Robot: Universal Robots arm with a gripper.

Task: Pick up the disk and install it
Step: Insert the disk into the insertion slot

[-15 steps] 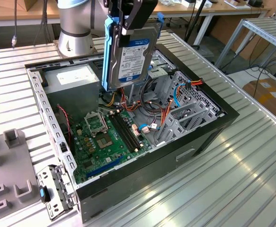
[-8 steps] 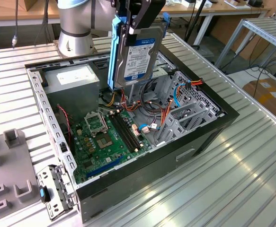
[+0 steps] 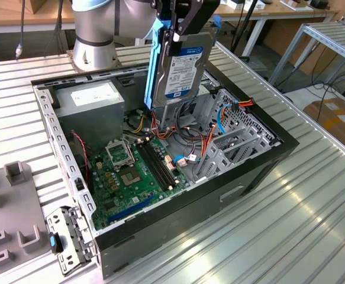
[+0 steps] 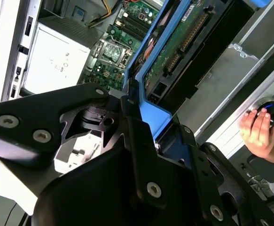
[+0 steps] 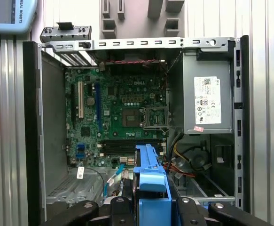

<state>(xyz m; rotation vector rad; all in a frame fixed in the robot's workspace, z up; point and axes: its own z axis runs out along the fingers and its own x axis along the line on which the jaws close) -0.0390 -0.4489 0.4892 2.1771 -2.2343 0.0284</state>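
- Hanging upright above the open computer case (image 3: 261,168), the disk (image 3: 187,68) is well off the counter (image 3: 290,225) and touches nothing inside the case.
- Its labelled face is turned toward the exterior camera, and its blue carrier (image 3: 154,65) runs down the edge on the exterior view's left.
- The gripper (image 3: 181,26) holds the disk by its upper end, with the black fingers (image 4: 141,141) pinching it across the blue carrier.
- In the second wrist view, the disk's green circuit-board side slopes away from the fingers toward the case interior.
- Beneath the disk in the exterior view is the grey drive cage (image 3: 231,136), with orange and blue cables strung around it.
- Toward the exterior view's left, the motherboard (image 3: 131,171) lies flat on the case floor, and the grey power supply (image 3: 92,100) with its white sticker sits in the far corner.
- A grey metal bracket (image 3: 71,236) with a blue latch stands just outside the case's near corner.
- A person's hand (image 4: 259,129) rests on a round dark control outside the case.
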